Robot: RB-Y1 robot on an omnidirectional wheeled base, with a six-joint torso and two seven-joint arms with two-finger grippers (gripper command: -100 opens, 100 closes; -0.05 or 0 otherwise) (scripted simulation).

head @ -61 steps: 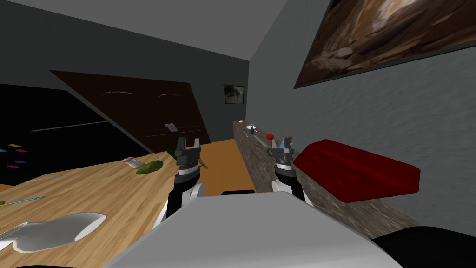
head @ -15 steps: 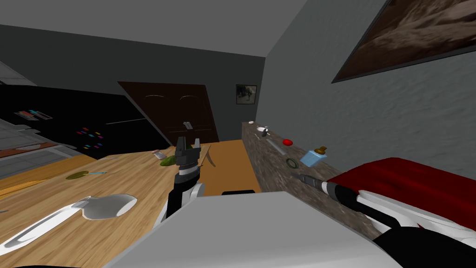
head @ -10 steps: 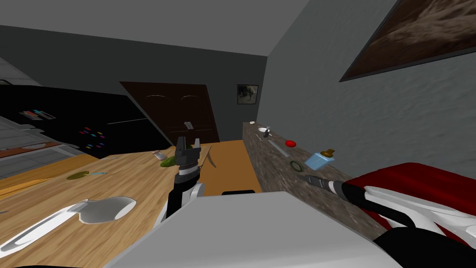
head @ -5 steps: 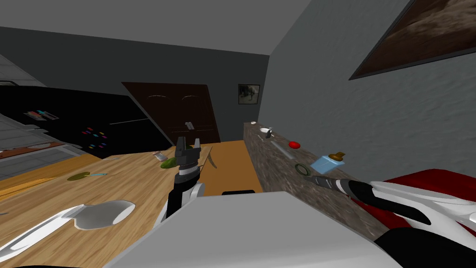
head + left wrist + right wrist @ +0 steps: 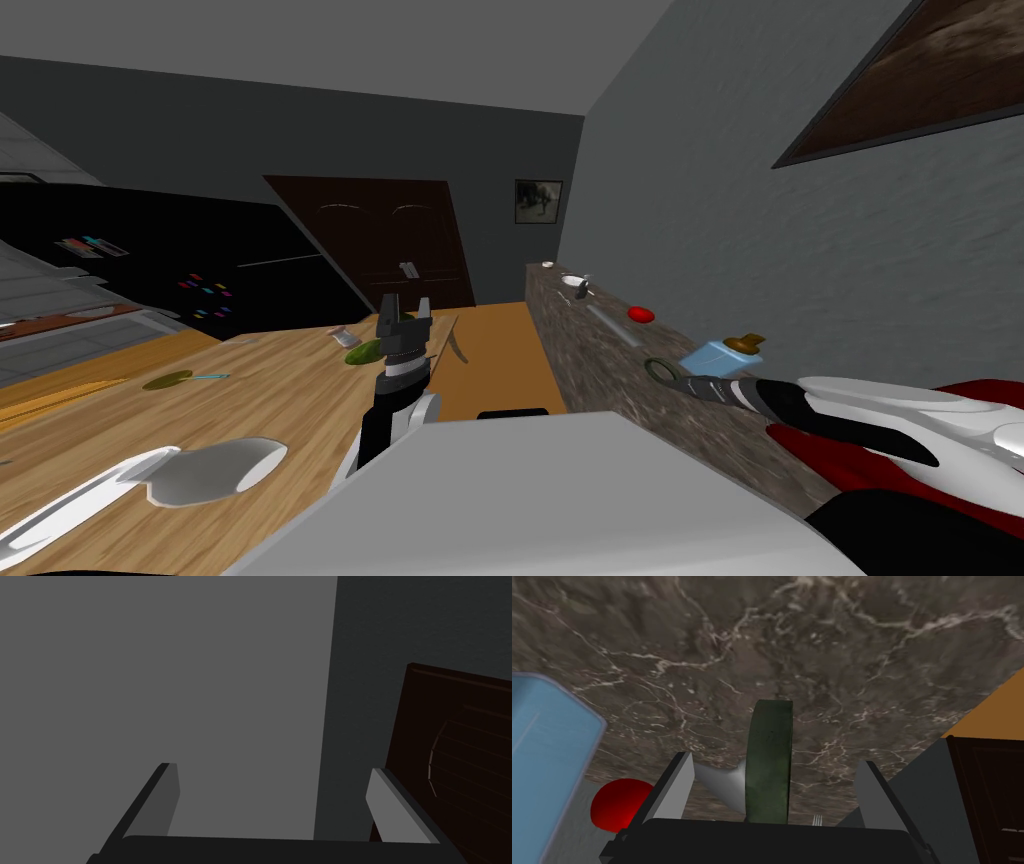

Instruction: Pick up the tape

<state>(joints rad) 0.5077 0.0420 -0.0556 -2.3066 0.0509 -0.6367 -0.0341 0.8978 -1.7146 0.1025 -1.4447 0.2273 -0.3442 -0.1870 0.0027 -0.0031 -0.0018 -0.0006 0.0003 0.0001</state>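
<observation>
Step in hand, by judgement: the closing grip on the tape. Far left of the tape, left tool raised above the wooden tabletop, blades spread wide, holding nothing, best left parked. At the tape itself, right tool also spread wide and empty, one blade to each side of the dark green roll, neither touching. Seen edge-on from the wrist, as a ring from the head; flat or on its rim — cannot tell.

To do it well: keep the roll centred between the blades, ease forward for deeper overlap, then close evenly on its two flat faces. Probably rigid and light, so a moderate squeeze. Lift straight off the marbled tabletop. Mind the pale blue bottle just beside the tape, to its right in the head view, and the grey tapered blade just behind the tape — both likely to be knocked by any sideways drift.

Surface and room, again from the tape's far left: black front with small coloured tags, white scoop-shaped thing, green oblong vegetable, dark brown door, orange floor between the two tabletops. Beyond the tape, a red round thing and a small white dish. Right of the tape, a dark red cushion and a large framed picture high on the grey wall.
</observation>
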